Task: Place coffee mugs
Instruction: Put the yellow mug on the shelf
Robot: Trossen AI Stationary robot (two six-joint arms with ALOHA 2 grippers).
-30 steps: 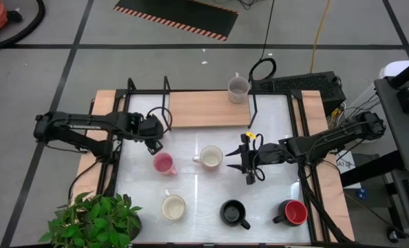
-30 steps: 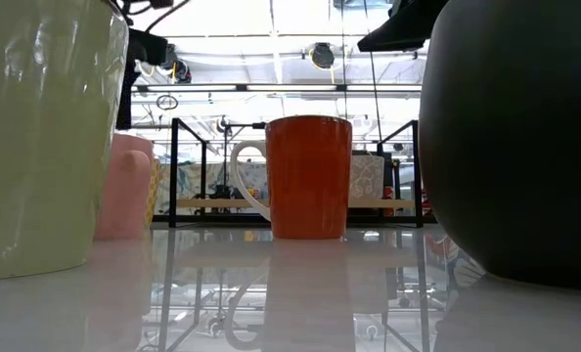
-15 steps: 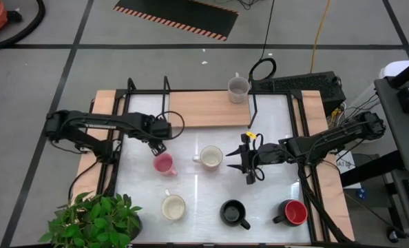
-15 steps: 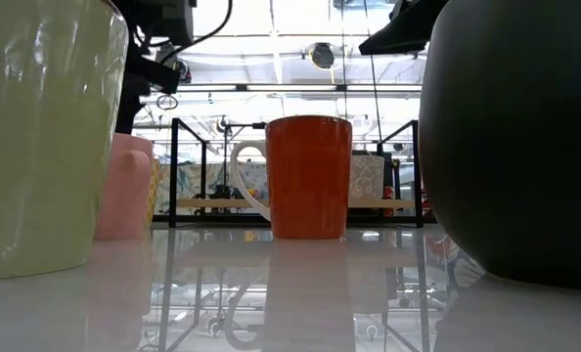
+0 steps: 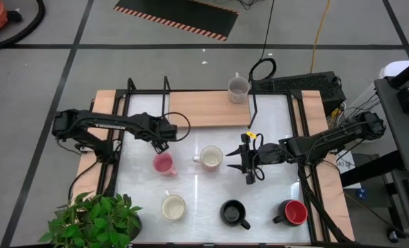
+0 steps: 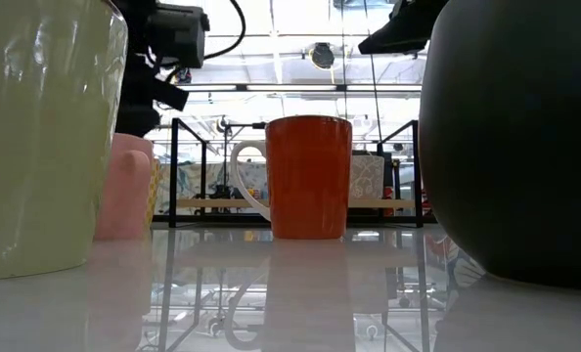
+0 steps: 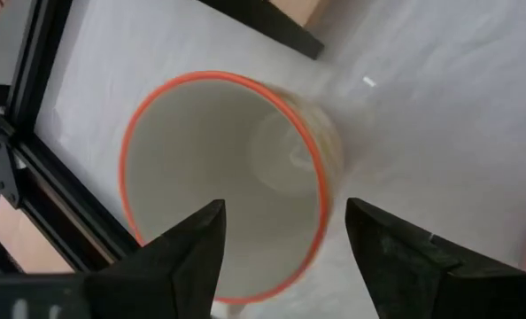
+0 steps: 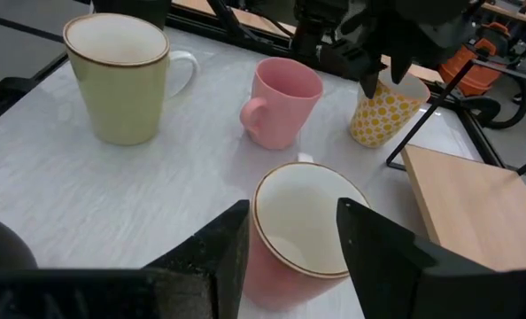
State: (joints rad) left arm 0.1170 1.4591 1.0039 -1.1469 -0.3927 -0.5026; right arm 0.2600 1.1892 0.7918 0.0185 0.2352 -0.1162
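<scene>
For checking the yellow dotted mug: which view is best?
Right wrist view: the yellow dotted mug shows its patterned side. Left wrist view sees only its inside; high view hides it under the left gripper.

Pink mug [image 8: 282,103], yellow-dotted mug [image 8: 384,113], black mug [image 5: 232,212], pale-yellow mug [image 8: 119,78].

We see two slim dark arms, the left arm [image 5: 108,124] and right arm [image 5: 328,141], built of matte black jointed segments. Thin black cables loop beside them, and each ends in flat, tapered black jaws.
</scene>
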